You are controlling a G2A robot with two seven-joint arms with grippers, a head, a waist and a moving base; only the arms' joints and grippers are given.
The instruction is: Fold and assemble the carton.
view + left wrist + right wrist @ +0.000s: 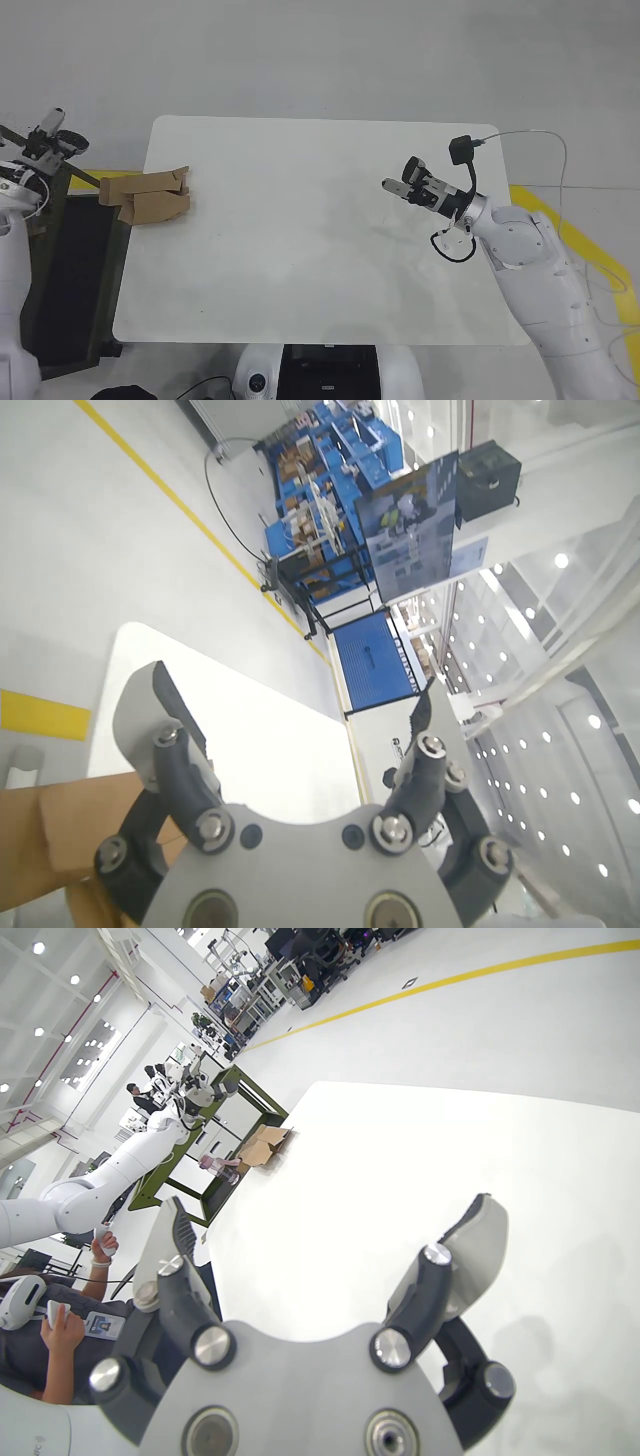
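A brown cardboard carton (152, 197), partly folded with loose flaps, lies at the left edge of the white table (320, 250), hanging a little past the rim. It shows far off in the right wrist view as carton (262, 1149) and close under the left wrist as carton (65, 830). My left gripper (48, 138) is off the table's left side, raised above the carton's level, open with nothing between its fingers (165, 705). My right gripper (398, 185) hovers over the table's right part, far from the carton, open and empty, its fingers (177, 1233) spread wide.
A dark green rack (60, 270) stands against the table's left side, below the left arm. A black cable (470, 190) loops around the right wrist. Yellow floor tape (575, 240) runs to the right of the table.
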